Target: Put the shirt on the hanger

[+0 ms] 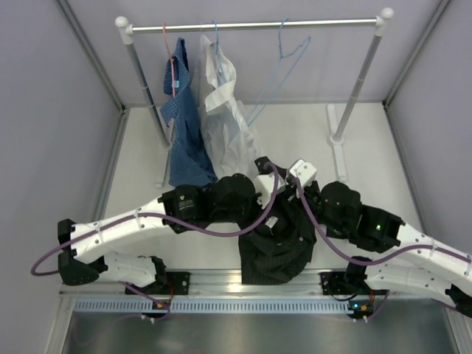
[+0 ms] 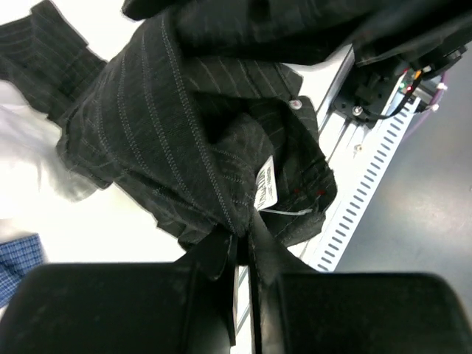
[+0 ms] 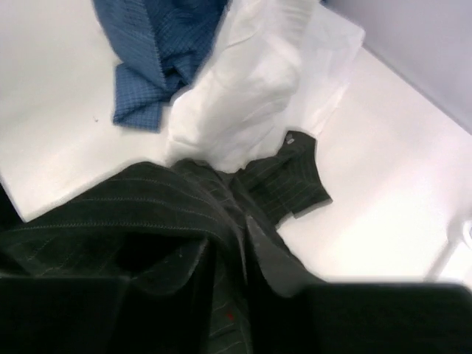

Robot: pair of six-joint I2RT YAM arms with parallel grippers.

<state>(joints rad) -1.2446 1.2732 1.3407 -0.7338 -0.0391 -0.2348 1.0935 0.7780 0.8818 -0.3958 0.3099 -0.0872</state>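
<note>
Two grippers share the shirt (image 1: 276, 243) — the left gripper (image 2: 243, 251) clamped tight on a fold below the label (image 2: 267, 186), the right gripper (image 3: 232, 251) pinched narrow on a pinstriped fold. The hanger (image 1: 284, 66) hangs bare from the rail (image 1: 251, 26) — well beyond and above both, probably nearer the right gripper.
</note>
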